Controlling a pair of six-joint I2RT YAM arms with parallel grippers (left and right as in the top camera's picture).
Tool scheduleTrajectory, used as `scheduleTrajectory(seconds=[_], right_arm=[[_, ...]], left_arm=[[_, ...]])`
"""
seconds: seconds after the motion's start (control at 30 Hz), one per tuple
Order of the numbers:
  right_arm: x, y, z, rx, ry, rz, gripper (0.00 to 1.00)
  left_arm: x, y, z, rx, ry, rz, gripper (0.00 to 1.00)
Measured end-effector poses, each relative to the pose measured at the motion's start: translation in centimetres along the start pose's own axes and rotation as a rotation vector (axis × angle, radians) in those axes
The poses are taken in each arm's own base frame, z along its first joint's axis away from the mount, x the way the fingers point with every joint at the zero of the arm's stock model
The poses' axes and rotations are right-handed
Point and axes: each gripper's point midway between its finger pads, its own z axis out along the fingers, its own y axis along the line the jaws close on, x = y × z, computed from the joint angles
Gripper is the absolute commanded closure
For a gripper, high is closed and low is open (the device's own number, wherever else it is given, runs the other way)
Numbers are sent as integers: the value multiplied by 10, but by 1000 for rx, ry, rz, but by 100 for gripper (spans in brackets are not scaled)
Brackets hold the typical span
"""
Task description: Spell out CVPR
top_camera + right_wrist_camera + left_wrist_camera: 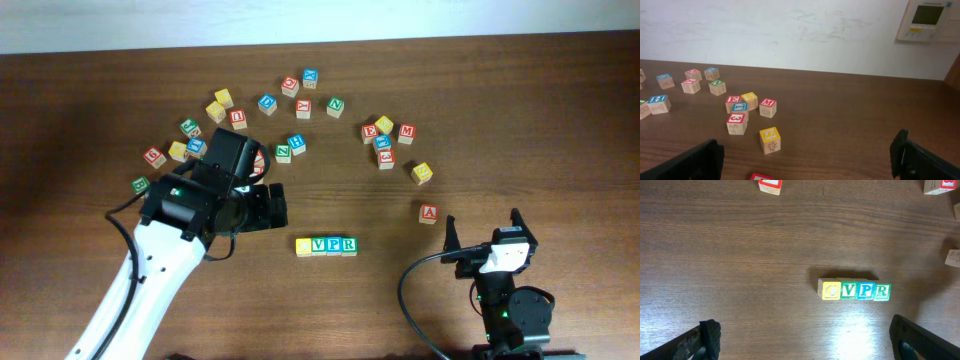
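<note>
While the CVPR row (pixel 327 245) lay on the tabletop (pixel 520 90), the left fingers (pixel 709 339) at its ten o'clock and the right fingers (pixel 450 238) at three o'clock stood spread, empty.

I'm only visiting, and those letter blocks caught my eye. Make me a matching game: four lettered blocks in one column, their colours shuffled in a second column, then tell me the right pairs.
Blocks:
1. C block, at the start of the row
2. V block, second in the row
3. P block, third in the row
4. M block, among the loose blocks

Colours:
a. red
b. yellow
c. blue
d. green

Right pairs: 1-b, 2-d, 3-c, 4-a.
</note>
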Motion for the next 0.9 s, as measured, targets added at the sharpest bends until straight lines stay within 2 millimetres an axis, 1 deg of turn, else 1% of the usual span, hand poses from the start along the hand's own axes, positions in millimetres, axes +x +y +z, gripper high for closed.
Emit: scheduleTrajectory(seconds=[0.77, 0.87, 0.9], right_arm=[[0, 0, 0, 0, 0, 0, 2], [0, 0, 0, 0, 0, 0, 2], [0, 0, 0, 0, 0, 0, 2]], left_arm=[[0, 0, 0, 0, 0, 0, 1], [0, 0, -4, 6, -12, 0, 1], [-1, 0, -9, 14, -28, -1, 1]])
